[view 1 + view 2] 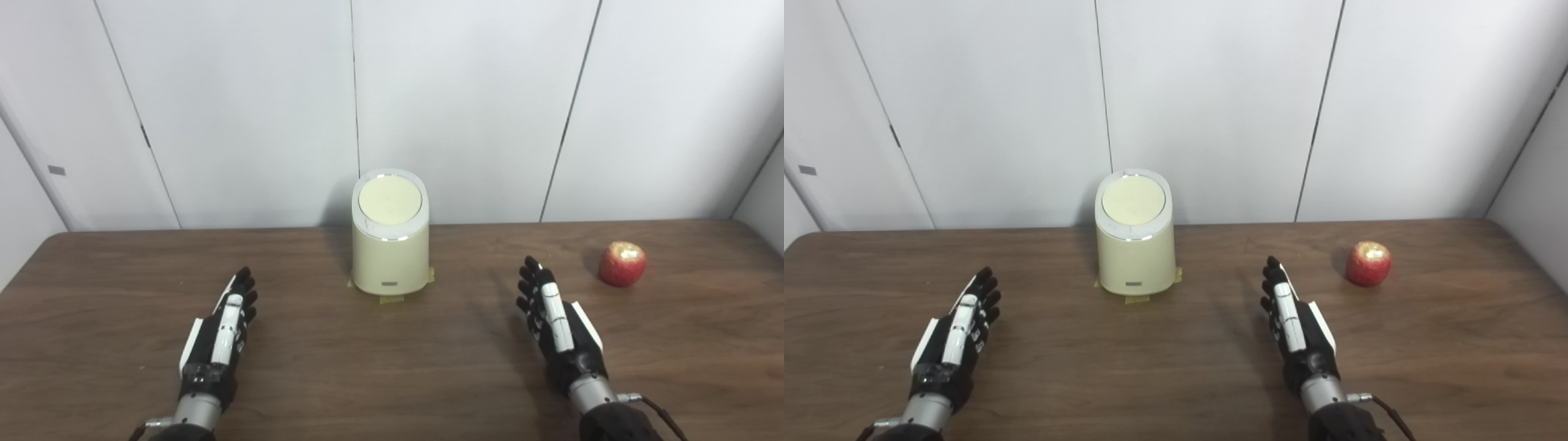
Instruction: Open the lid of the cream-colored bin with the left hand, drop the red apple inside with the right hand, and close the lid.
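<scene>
The cream-colored bin (389,257) stands upright at the back middle of the table, its round lid (389,201) closed flat on top. A red apple (621,264) rests on the table to the bin's right. My left hand (225,324) lies low over the table, left of and nearer than the bin, fingers stretched forward and holding nothing. My right hand (554,318) is likewise open, between the bin and the apple but nearer to me, a short way from the apple.
The brown wooden table (392,367) runs to a white panelled wall (465,110) just behind the bin. Yellow tape (392,299) shows at the bin's foot. The table's right edge (1528,260) lies beyond the apple.
</scene>
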